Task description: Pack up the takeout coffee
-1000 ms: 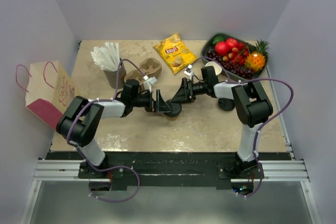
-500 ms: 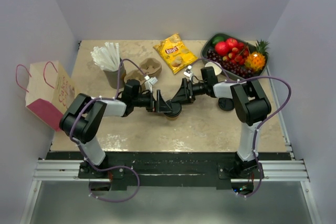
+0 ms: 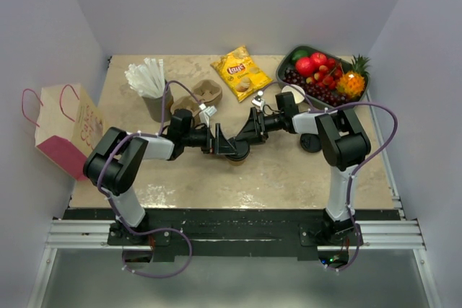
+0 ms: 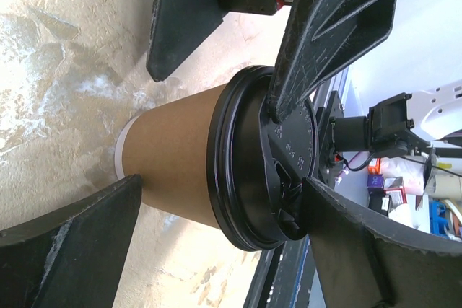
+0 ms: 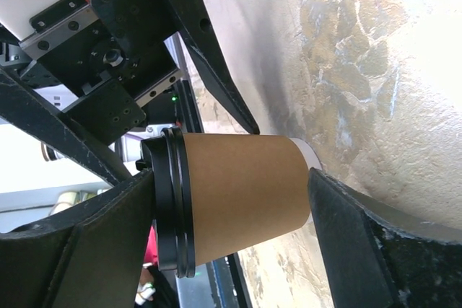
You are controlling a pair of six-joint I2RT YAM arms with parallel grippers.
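The takeout coffee [image 3: 237, 152], a tan paper cup with a black lid, stands upright at the table's middle. My left gripper [image 3: 228, 146] reaches it from the left and my right gripper [image 3: 245, 139] from the right. In the left wrist view the cup [image 4: 177, 167] lies between the open left fingers [image 4: 72, 250]; one finger touches the lid top [image 4: 289, 149] and the other is down by the base. The right gripper's finger [image 4: 325, 41] also rests on the lid. In the right wrist view the cup [image 5: 242, 196] sits between the spread right fingers [image 5: 94, 243].
A paper bag [image 3: 65, 126] stands at the left edge. A cup of white straws [image 3: 148, 83], a cardboard cup carrier [image 3: 206, 94] and a chips bag [image 3: 239, 72] are at the back. A fruit tray [image 3: 287, 59], an unlidded cup [image 3: 293, 94] and a loose black lid [image 3: 312, 143] are on the right.
Both arms' elbows have shifted slightly. The grippers and the cup stay where they were.
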